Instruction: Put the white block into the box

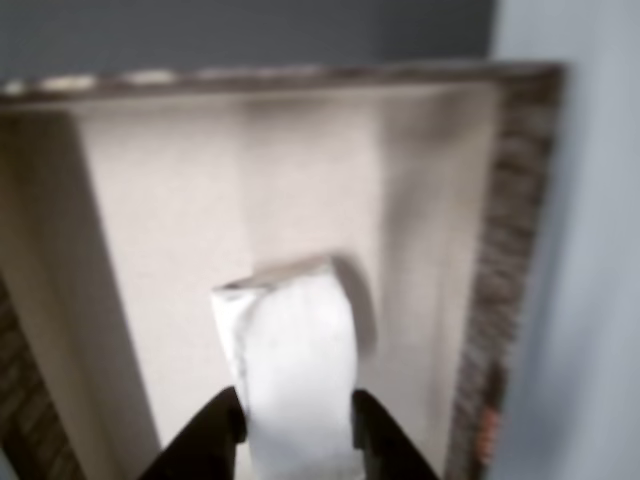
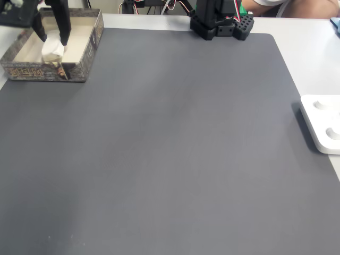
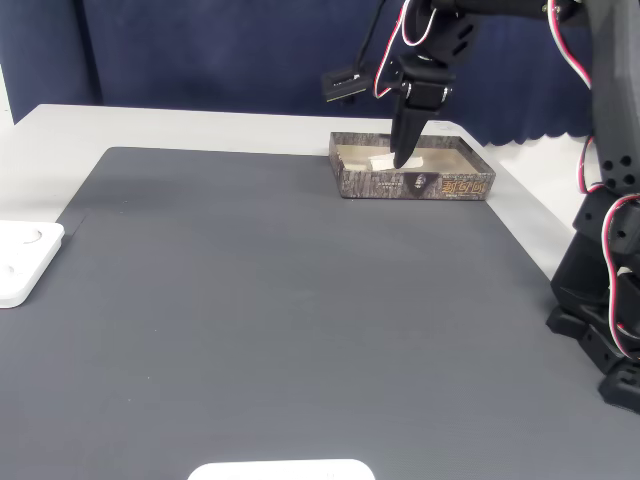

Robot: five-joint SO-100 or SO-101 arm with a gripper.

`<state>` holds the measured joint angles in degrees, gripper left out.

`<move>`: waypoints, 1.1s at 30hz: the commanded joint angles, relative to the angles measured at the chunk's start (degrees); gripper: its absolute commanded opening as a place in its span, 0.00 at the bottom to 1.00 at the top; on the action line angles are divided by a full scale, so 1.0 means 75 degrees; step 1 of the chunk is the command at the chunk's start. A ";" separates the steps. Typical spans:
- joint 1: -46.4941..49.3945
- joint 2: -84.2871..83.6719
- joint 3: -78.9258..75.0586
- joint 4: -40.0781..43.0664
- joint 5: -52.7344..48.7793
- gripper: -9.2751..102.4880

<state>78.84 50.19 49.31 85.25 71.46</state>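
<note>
The white block point(image 1: 295, 350) stands between the two black fingers of my gripper point(image 1: 297, 410), which is shut on it. It hangs inside the patterned box point(image 1: 510, 250), over the pale floor, near the left wall in the other view. In a fixed view the block point(image 2: 53, 48) sits in the gripper point(image 2: 52, 45) at the top left, within the box point(image 2: 42, 71). Another fixed view has the gripper point(image 3: 403, 160) reaching down into the box point(image 3: 420, 185), with the block point(image 3: 380, 162) partly behind the box wall.
A dark grey mat point(image 2: 170, 149) covers the table. A white dimpled slab point(image 2: 321, 125) lies at its right edge, on the left point(image 3: 20, 260) from the other side. The arm's base point(image 2: 220, 24) stands at the back. Another white slab point(image 3: 280, 470) lies at the near edge.
</note>
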 commanded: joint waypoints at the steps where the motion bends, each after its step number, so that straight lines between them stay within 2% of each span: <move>1: 0.0012 0.0094 -0.0527 -0.0094 0.0047 0.07; 5: 0.0047 0.0082 -0.0527 -0.0082 0.0070 0.08; 18: 0.0141 -0.0012 -0.0445 -0.0047 0.0105 0.24; 27: 0.0129 0.0059 -0.0422 -0.0164 -0.0070 0.31; 33: 0.0047 0.0176 -0.0469 -0.0188 -0.0117 0.31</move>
<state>79.37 48.78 49.04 84.29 71.46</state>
